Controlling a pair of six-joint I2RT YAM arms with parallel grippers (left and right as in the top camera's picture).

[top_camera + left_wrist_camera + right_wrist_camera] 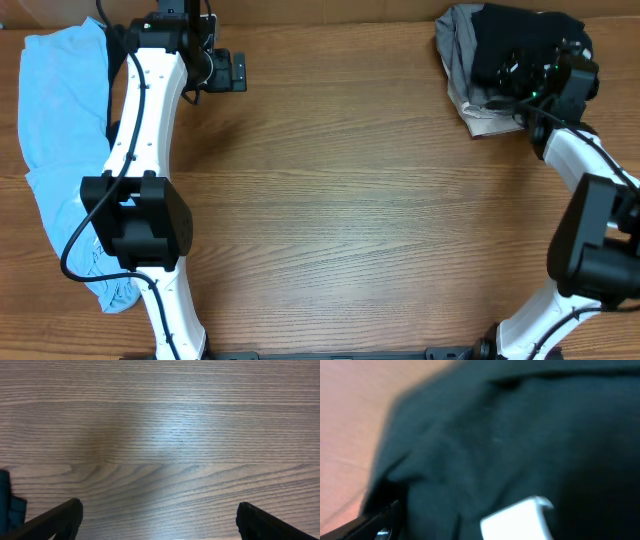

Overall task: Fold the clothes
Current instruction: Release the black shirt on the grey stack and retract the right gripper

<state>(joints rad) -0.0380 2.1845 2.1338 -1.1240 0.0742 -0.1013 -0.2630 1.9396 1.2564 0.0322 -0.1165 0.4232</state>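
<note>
Wooden table [350,200] carries light blue garment [55,130], apparently stretched far-to-near.

No legible text, brand, number or sign found in any view. White tag [517,519] on black garment [520,435] seen in right wrist view, too blurred for any print to be made out.

The overhead view is brightly and evenly lit, and a soft shadow is cast on the wooden table [350,200] at 11 o'clock. A pale glare patch is seen just above centre in the left wrist view. The right wrist view is heavily blurred, and the black garment [520,435] and the white tag [517,520] at 6 o'clock are smeared.
</note>
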